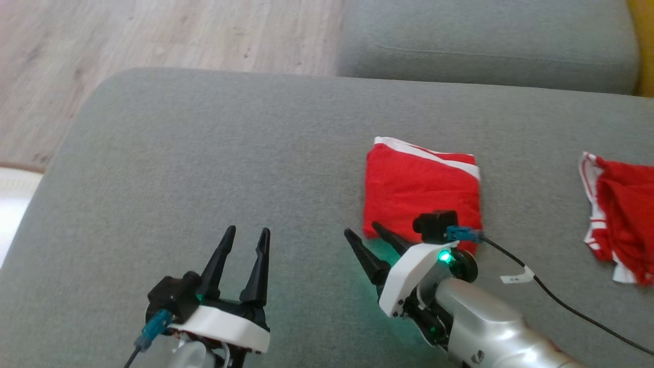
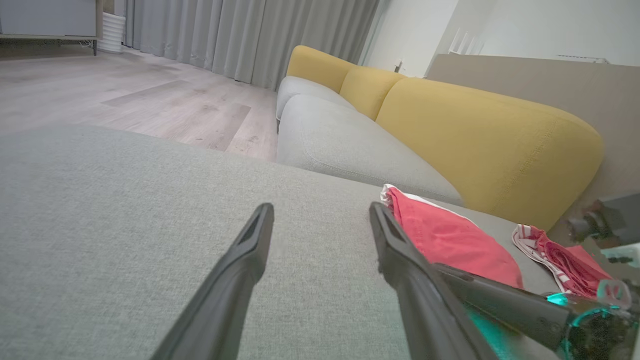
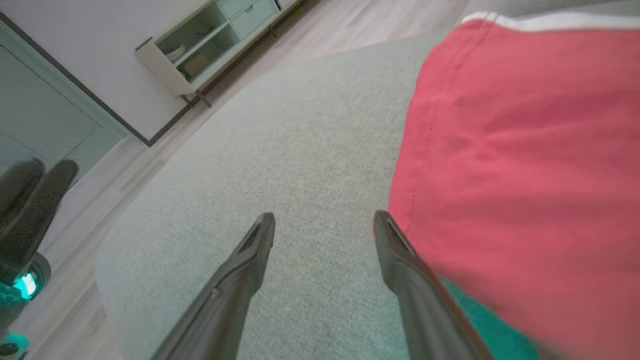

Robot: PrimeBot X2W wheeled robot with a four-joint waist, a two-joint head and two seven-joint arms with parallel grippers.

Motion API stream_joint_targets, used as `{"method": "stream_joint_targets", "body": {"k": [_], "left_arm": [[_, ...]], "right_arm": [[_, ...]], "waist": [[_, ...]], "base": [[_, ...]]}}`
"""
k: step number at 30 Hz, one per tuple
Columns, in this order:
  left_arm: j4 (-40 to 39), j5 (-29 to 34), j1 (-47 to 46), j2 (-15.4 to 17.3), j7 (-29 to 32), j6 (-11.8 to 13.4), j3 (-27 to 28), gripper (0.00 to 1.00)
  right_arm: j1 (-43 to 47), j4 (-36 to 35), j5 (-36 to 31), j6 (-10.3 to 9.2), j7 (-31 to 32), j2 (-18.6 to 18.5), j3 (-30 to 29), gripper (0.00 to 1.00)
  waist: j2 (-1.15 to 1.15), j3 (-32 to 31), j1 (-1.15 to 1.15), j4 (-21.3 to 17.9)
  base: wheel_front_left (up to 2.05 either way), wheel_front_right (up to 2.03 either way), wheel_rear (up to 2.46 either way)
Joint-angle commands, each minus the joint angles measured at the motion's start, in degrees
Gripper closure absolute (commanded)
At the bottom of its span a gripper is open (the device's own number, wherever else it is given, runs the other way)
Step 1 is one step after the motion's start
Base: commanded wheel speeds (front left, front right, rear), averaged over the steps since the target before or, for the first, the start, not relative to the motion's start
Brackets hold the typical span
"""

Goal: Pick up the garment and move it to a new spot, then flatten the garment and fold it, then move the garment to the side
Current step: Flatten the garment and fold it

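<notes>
Nearest, by the near edge of the grey seat (image 1: 204, 153), the left gripper (image 1: 248, 230) hovered with its fingers apart and empty, seemingly kept clear while the other arm worked. The right gripper (image 1: 361, 228), fingers spread and holding nothing, sat at the near-left corner of the folded garment (image 1: 419, 184), probably placed to take it for the move aside. That garment lay flat as a tidy red square, right of the seat's middle. A crumpled garment (image 1: 623, 220) lay at the right edge. Counted: two grippers and two red garments, one folded, one crumpled.
</notes>
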Motion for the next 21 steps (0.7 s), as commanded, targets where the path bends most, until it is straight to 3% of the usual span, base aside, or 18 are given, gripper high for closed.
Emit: {"method": "stream_joint_targets", "body": {"k": [1,6,14,18,21], "left_arm": [[-2.29,-0.23,-1.51,0.71,-0.55,0.09,2.20,0.00],[-4.17,0.24,-1.23,0.57,-0.55,0.09,3.80,0.00],[-8.27,1.52,-0.87,-0.11,-0.55,0.09,6.20,0.00],[-9.60,2.21,-0.87,-0.31,-0.55,0.09,6.95,0.00],[-10.17,2.52,-0.81,-0.49,-0.55,0.09,7.46,0.00]], "right_arm": [[-2.50,-1.46,-0.47,-0.04,-1.44,0.87,-0.34,0.00],[-4.51,-0.83,-4.33,-0.04,-3.31,0.04,-5.36,0.00],[1.05,-12.12,-22.83,-0.04,-3.38,-6.28,-29.11,0.00],[9.06,-20.04,-34.17,-0.04,-3.39,-5.89,-42.70,0.00],[14.52,-24.83,-40.97,-0.04,-3.39,-4.22,-49.48,0.00]], "waist": [[0.00,-0.53,0.00,-1.04],[0.00,-1.35,0.00,-3.75],[0.00,-1.68,0.00,-7.36],[0.00,-1.62,0.00,-8.87],[0.00,-1.56,0.00,-9.80]], "base": [[0.00,0.00,0.00],[0.00,0.00,0.00],[0.00,0.00,0.00],[0.00,0.00,0.00],[0.00,0.00,0.00]]}}
